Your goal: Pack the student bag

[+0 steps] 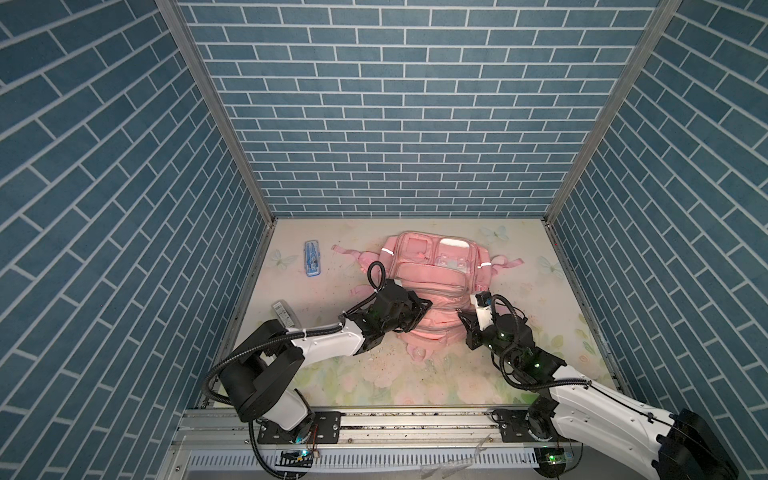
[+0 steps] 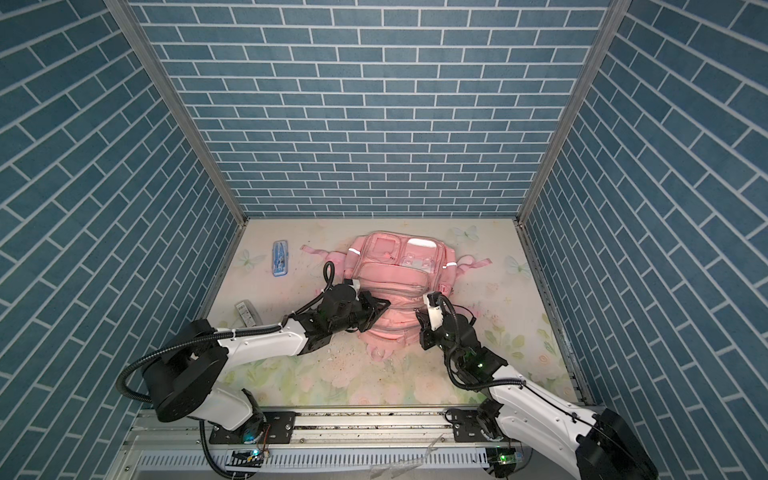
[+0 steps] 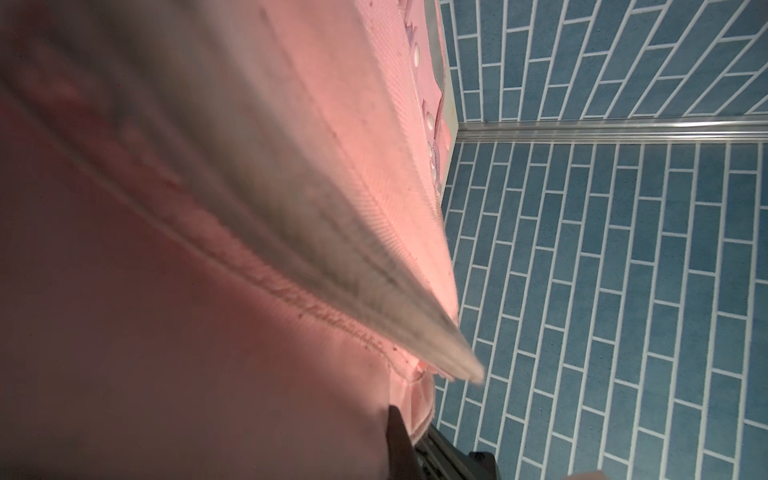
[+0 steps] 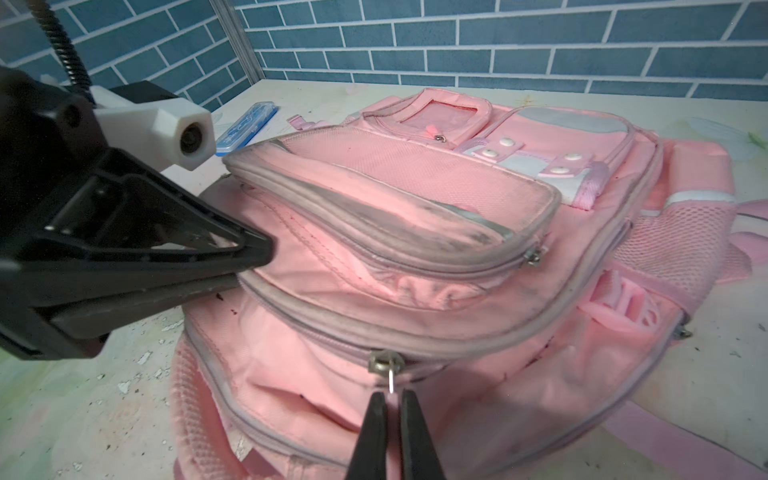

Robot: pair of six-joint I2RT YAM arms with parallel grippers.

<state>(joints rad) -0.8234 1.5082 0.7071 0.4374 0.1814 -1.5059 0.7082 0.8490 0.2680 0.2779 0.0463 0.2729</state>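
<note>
Bag [image 1: 432, 266] lies flat mid-counter [image 1: 395, 382], long axis running from my rail toward the back wall, its near end between both arms. My right pincer [image 4: 392, 405] is pressed together on the zip pull [image 4: 390, 380] at that near end. My left pincer [image 4: 255, 266], also closed, pinches the left-side seam. From the pull, I judge, the zip track curves off to either side.

Soft overhead light fills both top views, shadows faint; the blue brick-pattern walls [image 1: 415, 124] splay at the edges. The left wrist view is dim and blurred against the large soft pink fabric backpack [image 3: 187, 291]; the right wrist view is crisp.
</note>
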